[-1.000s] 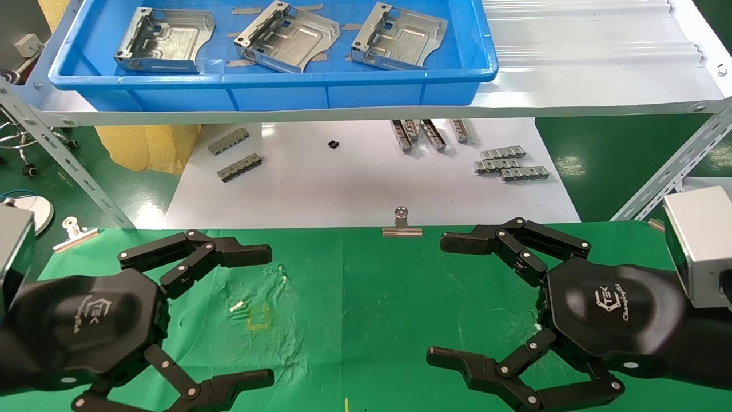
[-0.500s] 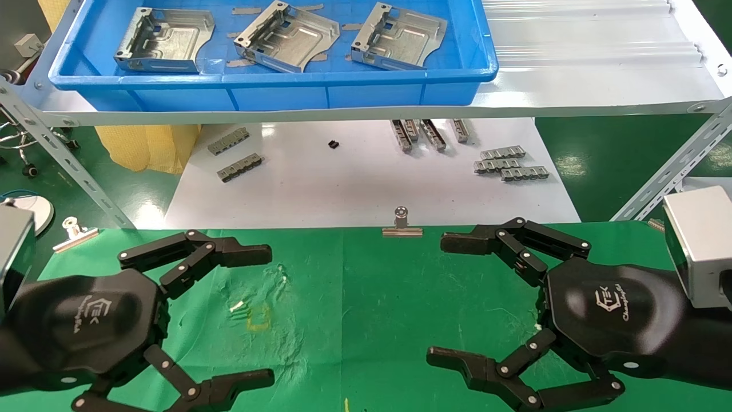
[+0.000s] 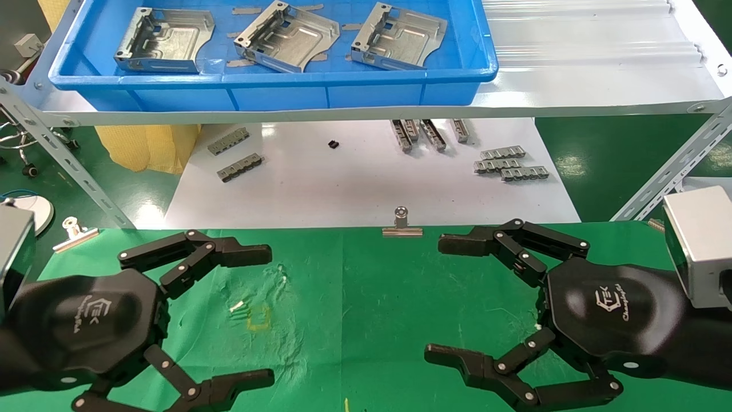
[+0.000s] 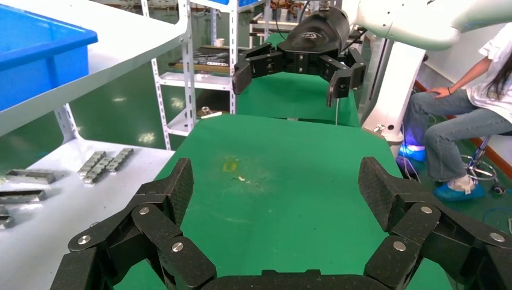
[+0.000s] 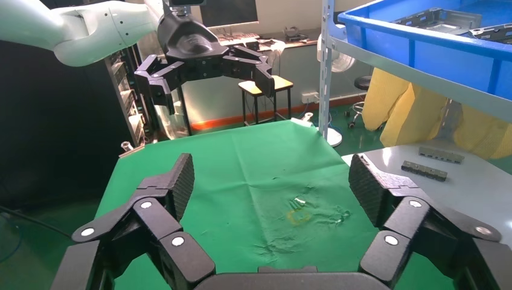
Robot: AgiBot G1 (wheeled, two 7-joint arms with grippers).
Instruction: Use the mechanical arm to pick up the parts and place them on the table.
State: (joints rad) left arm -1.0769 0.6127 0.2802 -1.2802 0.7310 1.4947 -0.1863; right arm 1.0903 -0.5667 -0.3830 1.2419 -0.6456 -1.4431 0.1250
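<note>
**Kid:** Why are both hands just hanging there?

**Me:** I have the left one waiting, and the right one is starting to close. My left gripper (image 3: 269,312) and my right gripper (image 3: 432,300) hover over the green table (image 3: 372,297), facing each other across the middle. Nothing sits between either set of jaws.

**Kid:** Are the fingers squeezed?

**Me:** No, both sets are spread wide, and both are holding nothing. I think wide jaws make sense, because the parts are broad and need a big bite.

**Kid:** Where are the parts?

**Me:** Three silvery metal brackets lie up in the blue tray (image 3: 274,77) on the shelf, well beyond both sets of jaws and higher. The left bracket (image 3: 166,40) is far out past the left jaws. The right bracket (image 3: 397,37) is closest to the right jaws' side. The middle bracket (image 3: 289,37) lies between them.

**Kid:** What are those little grey things?

**Me:** Small slotted strips (image 3: 509,163) on the white sheet (image 3: 343,183) under the shelf. Not my job.

**Kid:** And the yellow mark?

**Me:** The yellow mark (image 3: 258,317) sits on the cloth just beside the left jaws. My guess is that it shows where a bracket should go.
</note>
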